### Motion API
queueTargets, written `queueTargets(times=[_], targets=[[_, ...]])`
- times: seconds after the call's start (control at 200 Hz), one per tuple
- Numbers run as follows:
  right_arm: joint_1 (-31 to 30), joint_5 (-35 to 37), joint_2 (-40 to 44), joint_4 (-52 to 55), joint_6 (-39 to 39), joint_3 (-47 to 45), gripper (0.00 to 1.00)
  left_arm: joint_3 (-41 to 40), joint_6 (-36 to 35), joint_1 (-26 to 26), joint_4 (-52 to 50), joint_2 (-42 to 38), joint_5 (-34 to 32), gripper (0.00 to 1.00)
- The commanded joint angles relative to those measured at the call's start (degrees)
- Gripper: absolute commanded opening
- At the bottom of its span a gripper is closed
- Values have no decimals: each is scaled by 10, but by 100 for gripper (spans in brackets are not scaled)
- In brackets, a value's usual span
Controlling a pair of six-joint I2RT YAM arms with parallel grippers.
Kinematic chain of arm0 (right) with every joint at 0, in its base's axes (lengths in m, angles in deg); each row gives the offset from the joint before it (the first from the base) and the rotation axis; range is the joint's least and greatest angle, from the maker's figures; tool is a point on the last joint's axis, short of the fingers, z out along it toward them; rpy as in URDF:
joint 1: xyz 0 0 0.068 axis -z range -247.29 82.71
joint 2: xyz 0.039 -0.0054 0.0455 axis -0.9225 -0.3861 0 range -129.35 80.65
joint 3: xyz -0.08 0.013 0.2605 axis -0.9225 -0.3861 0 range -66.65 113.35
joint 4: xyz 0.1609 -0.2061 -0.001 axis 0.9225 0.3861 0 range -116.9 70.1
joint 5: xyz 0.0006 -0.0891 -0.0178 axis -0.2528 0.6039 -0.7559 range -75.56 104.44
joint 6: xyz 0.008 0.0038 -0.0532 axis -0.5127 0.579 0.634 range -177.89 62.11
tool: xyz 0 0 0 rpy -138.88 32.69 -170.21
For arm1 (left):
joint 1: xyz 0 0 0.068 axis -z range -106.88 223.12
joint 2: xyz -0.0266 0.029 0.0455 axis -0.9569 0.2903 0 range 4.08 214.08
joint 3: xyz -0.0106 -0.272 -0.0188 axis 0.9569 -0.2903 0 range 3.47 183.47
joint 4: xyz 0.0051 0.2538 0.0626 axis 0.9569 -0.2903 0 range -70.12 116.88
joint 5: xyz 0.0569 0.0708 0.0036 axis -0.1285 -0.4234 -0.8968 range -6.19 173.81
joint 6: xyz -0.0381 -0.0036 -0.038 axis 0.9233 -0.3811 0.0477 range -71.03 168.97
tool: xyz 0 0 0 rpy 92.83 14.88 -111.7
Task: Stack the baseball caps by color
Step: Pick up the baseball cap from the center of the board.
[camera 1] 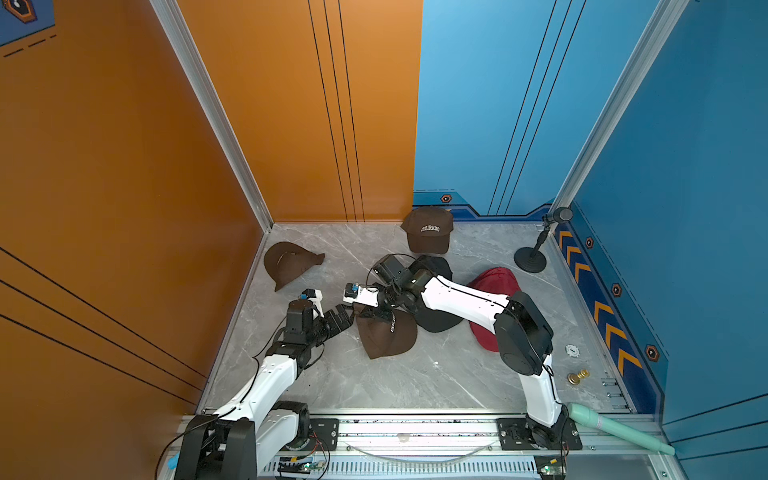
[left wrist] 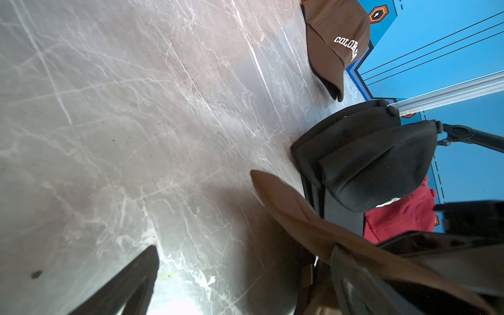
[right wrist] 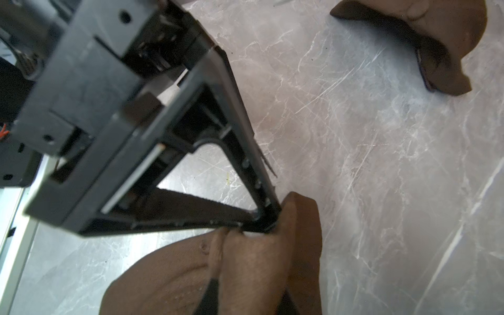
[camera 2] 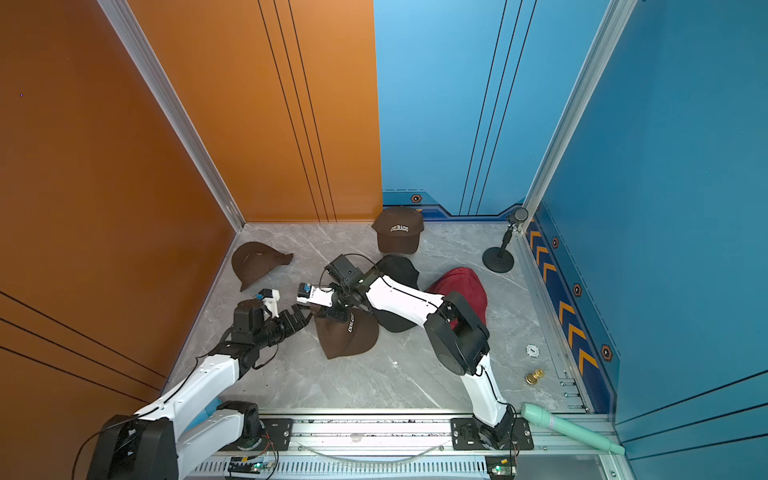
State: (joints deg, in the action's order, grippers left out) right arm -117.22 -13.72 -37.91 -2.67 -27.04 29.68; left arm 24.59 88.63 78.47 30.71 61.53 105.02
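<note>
1. My right claw (camera 1: 372, 312) pinches a fold of the middle brown cap (camera 1: 388, 338), as the right wrist view shows. The bite looks thin, so the soft fabric could slide out on a lift.
2. My left claw (camera 1: 345, 316) stands spread wide just beside that fold, and the cap's edge seems to reach in between its fingers. The 2 claws are so near that 1 could knock the other.
3. My right arm crosses over the black caps (camera 1: 438, 322), which touch the brown cap. A careless lift could drag them, or the red caps (camera 1: 494, 282) beyond.
4. The cap lies in the middle of the desk (camera 1: 415, 382): dark brown, soft, slumped, with white lettering on its front.
5. 2 more brown caps lie well apart, the lettered back cap (camera 1: 428, 232) and the left cap (camera 1: 289, 262).
</note>
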Motion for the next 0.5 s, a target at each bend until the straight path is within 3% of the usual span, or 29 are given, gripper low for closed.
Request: queueTargets(times=[0.0,0.12,0.195,0.225,0.335,0.496], targets=[[-2,13,2,22,-46,29,15,60,-47,-1,-124,-65,-38,98],[0,22,18,22,-116,44,12,162,-106,-3,-301,-139,-140,98],[-2,56,18,29,-175,71,0,227,-138,-10,-389,-154,-193,98],[-4,77,19,30,-202,88,0,250,-151,-13,-417,-154,-207,98],[-13,182,34,4,-323,108,0,291,-185,-28,-468,-149,-219,98],[-35,375,34,4,-501,152,0,279,-188,-42,-466,-151,-201,98]])
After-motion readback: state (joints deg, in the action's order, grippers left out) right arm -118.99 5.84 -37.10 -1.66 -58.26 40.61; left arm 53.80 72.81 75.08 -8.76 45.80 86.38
